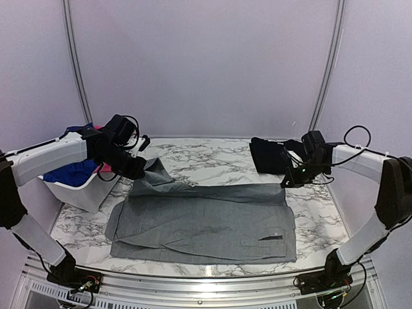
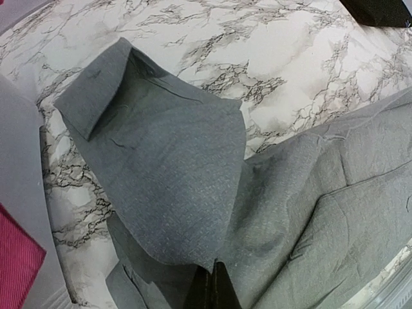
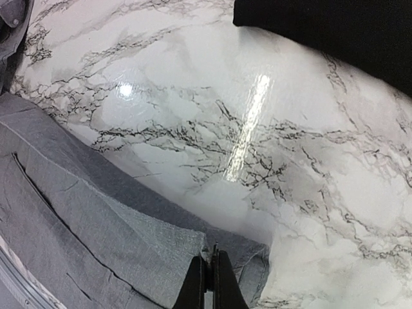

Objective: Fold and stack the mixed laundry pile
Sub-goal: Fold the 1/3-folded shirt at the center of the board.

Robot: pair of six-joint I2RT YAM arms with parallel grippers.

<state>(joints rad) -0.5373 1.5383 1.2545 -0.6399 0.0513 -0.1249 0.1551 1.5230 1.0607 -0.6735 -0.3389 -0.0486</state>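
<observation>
A grey collared button shirt lies spread on the marble table. My left gripper is shut on its far left part and lifts a flap with the collar; the closed fingertips pinch the grey cloth. My right gripper is shut on the shirt's far right corner, well above the table. A folded black garment lies at the back right, also in the right wrist view. Royal blue and hot-pink pieces sit in the basket.
A white plastic basket stands at the left table edge, beside my left arm. Its wall and pink cloth show in the left wrist view. A metal rail runs along the near edge.
</observation>
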